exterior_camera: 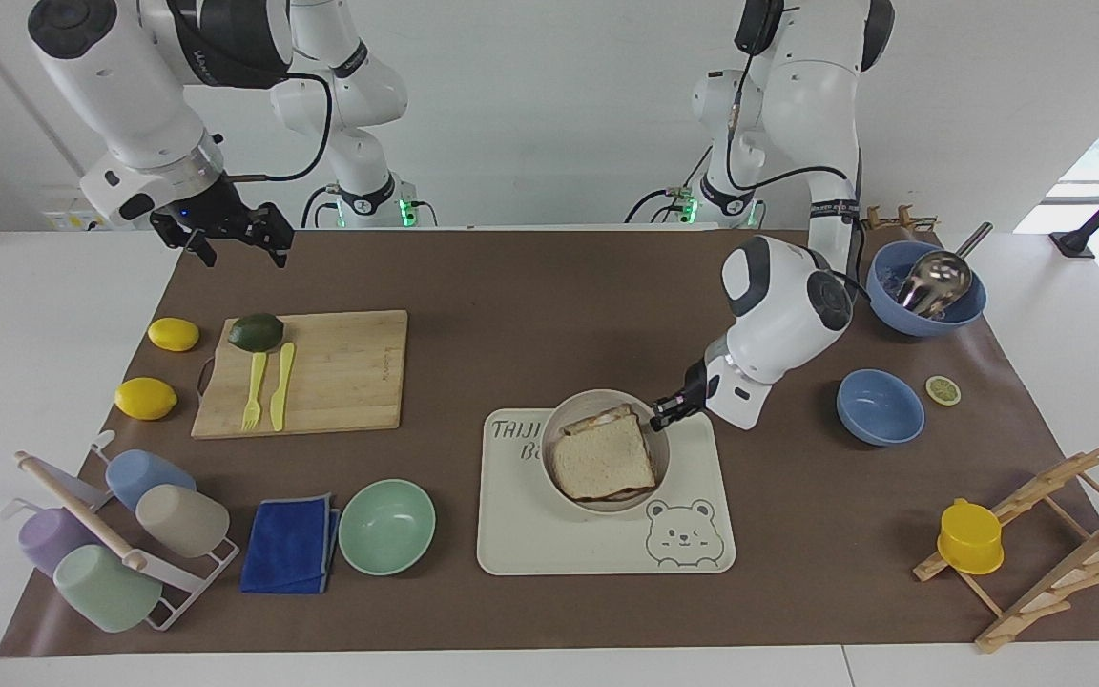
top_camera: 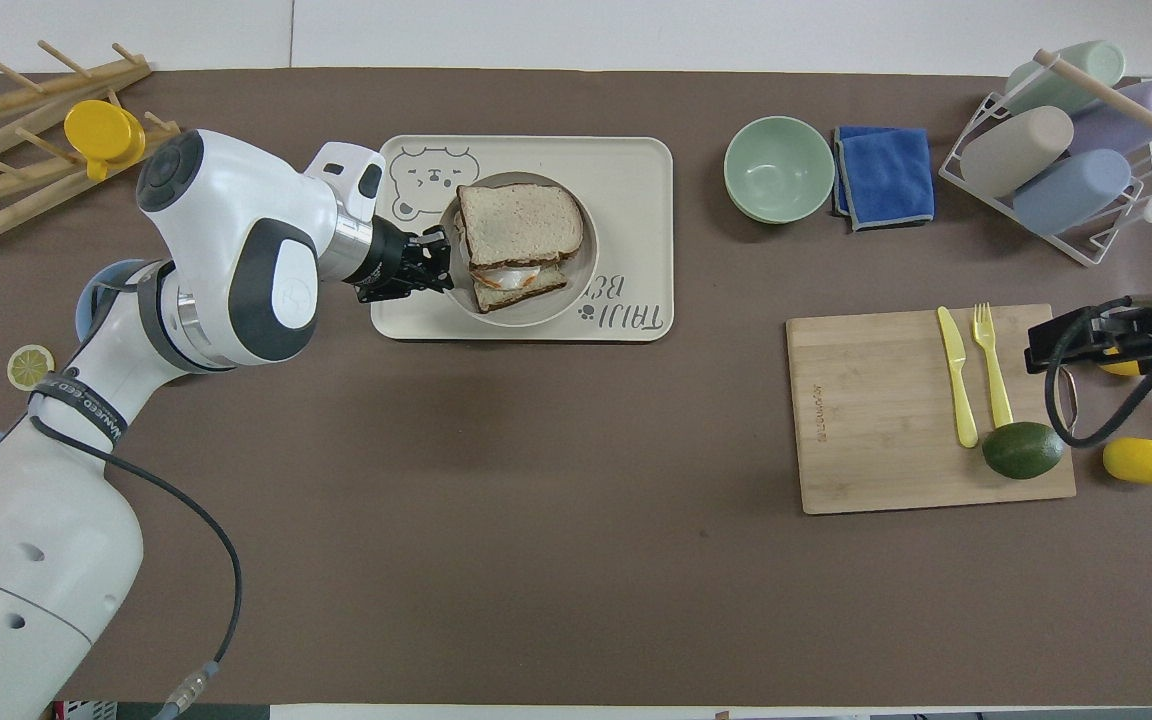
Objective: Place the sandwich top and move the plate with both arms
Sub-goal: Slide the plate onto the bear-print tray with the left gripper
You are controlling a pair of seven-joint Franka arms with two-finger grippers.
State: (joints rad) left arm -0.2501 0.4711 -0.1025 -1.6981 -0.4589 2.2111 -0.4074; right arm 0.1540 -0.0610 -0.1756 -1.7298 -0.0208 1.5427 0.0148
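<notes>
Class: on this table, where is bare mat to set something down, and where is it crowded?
Bare mat runs along the robots' edge, nearer the robots than the tray and cutting board. Crowded: the cup rack, blue cloth and green bowl cluster.
</notes>
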